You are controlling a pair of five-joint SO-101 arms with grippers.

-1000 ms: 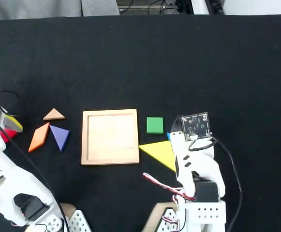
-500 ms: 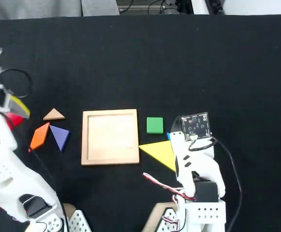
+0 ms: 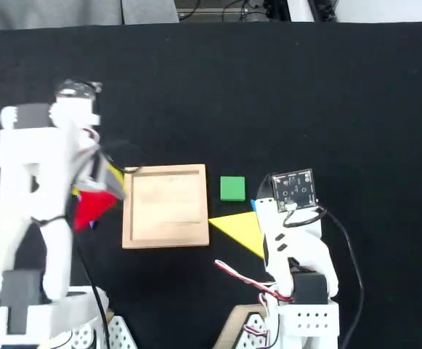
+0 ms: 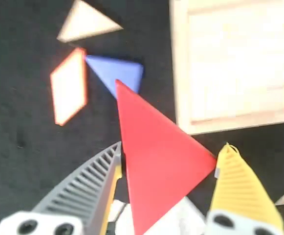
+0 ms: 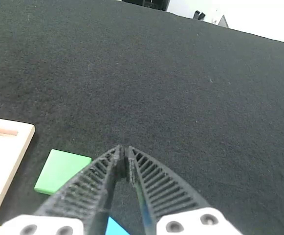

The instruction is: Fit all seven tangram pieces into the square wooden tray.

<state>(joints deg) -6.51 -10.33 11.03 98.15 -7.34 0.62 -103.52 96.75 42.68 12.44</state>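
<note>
Surface: black cloth table [image 3: 305, 94].
Tray: square wooden tray [image 3: 165, 206], nothing in it yet, just beside the left claw [image 4: 171, 147].
Piece: large red triangle [image 4: 151, 161], pinched in the left claw, short of the tray rim.
Step tip: square one edge to a tray wall and lower it flat into a corner.
Right claw [image 5: 124, 152]: pinched closed, nothing held. Green square [image 5: 62, 171] is near its tips.
View gap: the left wrist shows a blue triangle [image 4: 117, 73], orange parallelogram [image 4: 69, 85] and tan triangle [image 4: 85, 22] beyond the claw tips. In the high view the arm stands over that spot.

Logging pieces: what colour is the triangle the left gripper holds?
Red triangle, clearest in left wrist view.
</note>
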